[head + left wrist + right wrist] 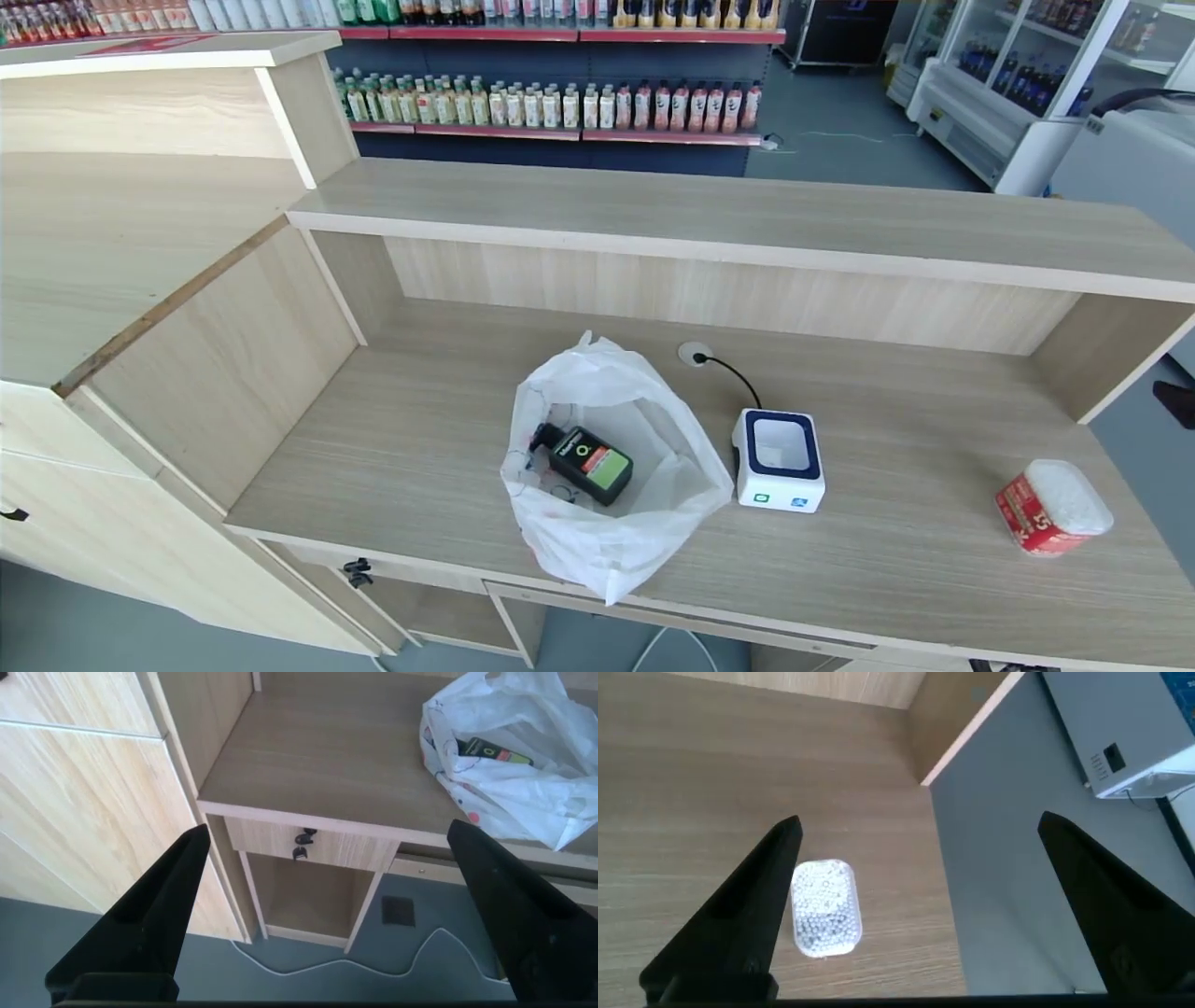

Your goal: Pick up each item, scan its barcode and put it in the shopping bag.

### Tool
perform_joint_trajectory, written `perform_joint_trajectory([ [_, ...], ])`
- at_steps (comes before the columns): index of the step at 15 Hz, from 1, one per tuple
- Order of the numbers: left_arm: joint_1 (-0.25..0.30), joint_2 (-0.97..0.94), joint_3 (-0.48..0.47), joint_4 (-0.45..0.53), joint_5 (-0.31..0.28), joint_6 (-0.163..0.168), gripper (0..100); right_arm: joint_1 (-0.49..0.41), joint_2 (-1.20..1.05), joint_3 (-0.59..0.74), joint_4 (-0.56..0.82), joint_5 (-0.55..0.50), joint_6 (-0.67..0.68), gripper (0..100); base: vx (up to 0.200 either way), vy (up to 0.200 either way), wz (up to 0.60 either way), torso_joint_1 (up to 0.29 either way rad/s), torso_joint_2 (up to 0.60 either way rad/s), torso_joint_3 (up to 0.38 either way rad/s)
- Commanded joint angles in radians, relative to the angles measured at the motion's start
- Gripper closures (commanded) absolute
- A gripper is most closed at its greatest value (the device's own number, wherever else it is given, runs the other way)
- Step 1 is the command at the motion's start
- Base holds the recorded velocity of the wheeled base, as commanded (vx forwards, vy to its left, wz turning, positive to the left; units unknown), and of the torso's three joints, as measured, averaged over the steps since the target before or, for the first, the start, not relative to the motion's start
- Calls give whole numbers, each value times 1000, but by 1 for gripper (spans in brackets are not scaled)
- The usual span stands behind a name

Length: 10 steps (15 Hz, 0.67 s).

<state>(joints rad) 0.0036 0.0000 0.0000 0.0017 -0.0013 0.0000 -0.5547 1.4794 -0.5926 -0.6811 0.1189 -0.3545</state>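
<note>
A: Counter (420,439), what's on it?
B: Bag (607,551) holding a bottle (583,462), scanner (780,462) just beside, tub (1055,509) well apart, right.
A: Claws?
B: Left claw (327,831) and right claw (920,819) gape empty; right hangs to the side of the tub.

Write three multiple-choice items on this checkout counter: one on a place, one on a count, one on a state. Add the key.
1. The dark bottle lies: A in the shopping bag; B on the scanner; C beside the scanner.
2. Goods on the counter outside the bag: A none; B one; C three.
3. The right claw is: A shut on the bottle; B open and empty; C shut on the bag.
A: the bottle shows through the bag's open mouth. B: the red tub alone stands there. B: its fingers stand wide apart, gripping nothing.
</note>
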Motion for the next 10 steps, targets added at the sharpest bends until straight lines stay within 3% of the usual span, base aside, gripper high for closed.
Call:
perform_joint_trajectory([
  [1, 1, 0, 0, 0, 0, 0, 0, -44, 118, 43, 34, 11, -3, 0, 0, 0, 0, 0, 0, 0],
  [3, 1, 0, 0, 0, 0, 0, 0, -62, 148, 37, 135, 15, -54, 0, 0, 0, 0, 0, 0, 0],
  [7, 1, 0, 0, 0, 0, 0, 0, -168, 68, 83, 147, 74, -113, 0, 0, 0, 0, 0, 0, 0],
  [10, 1, 0, 0, 0, 0, 0, 0, -183, -2, 142, 153, 84, -121, 0, 0, 0, 0, 0, 0, 0],
])
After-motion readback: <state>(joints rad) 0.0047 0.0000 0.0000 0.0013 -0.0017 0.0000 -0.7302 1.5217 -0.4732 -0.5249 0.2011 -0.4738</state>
